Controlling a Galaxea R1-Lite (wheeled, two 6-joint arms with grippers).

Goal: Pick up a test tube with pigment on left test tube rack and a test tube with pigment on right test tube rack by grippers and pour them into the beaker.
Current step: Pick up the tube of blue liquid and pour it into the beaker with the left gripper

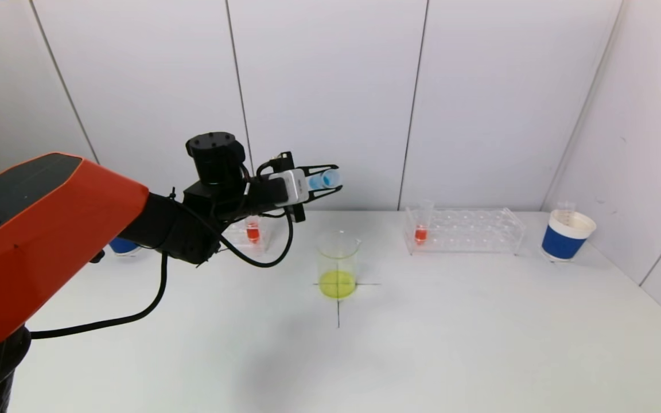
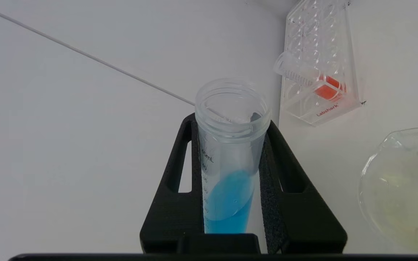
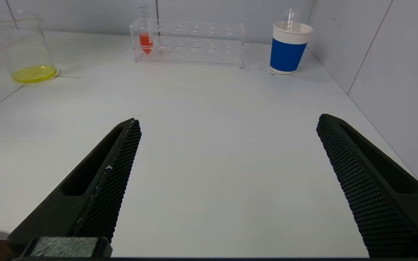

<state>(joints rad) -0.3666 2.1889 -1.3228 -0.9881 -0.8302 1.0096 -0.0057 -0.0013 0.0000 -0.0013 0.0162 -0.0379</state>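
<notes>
My left gripper (image 1: 323, 180) is shut on a test tube of blue pigment (image 1: 326, 179), held tilted almost level, above and just behind the beaker (image 1: 338, 264). The beaker holds yellow liquid. In the left wrist view the tube (image 2: 230, 181) sits between both black fingers, its open mouth pointing away, with the beaker (image 2: 405, 188) off to one side. The left rack (image 1: 250, 232), partly behind my arm, holds a red tube. On the right rack (image 1: 462, 229) stands another red tube (image 1: 420, 232). My right gripper (image 3: 229, 121) hangs open and empty over bare table, out of the head view.
A blue paper cup (image 1: 566, 235) stands at the far right near the side wall, with a tube in it. Another blue cup (image 1: 123, 245) shows behind my left arm. A black cross marks the table under the beaker. Walls close the back and right.
</notes>
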